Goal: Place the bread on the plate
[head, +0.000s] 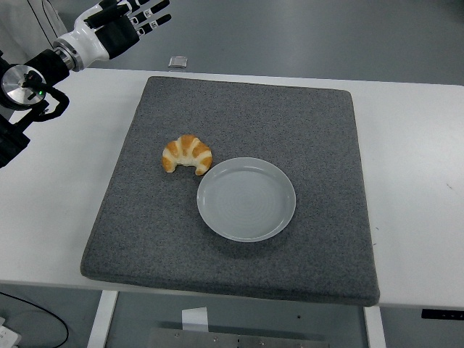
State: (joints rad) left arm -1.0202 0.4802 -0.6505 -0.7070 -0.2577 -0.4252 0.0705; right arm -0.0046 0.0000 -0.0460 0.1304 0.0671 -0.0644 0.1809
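Observation:
A golden croissant-shaped bread (187,154) lies on the dark grey mat (239,109), just left of and touching the rim of an empty pale grey plate (246,199). My left hand (134,20) hovers at the top left, past the table's far edge, well away from the bread. Its fingers are spread and hold nothing. The right arm does not show.
The mat covers most of the white table (413,159). A small clear object (177,61) lies at the table's far edge beyond the mat. Bare mat surrounds the plate and bread on all sides.

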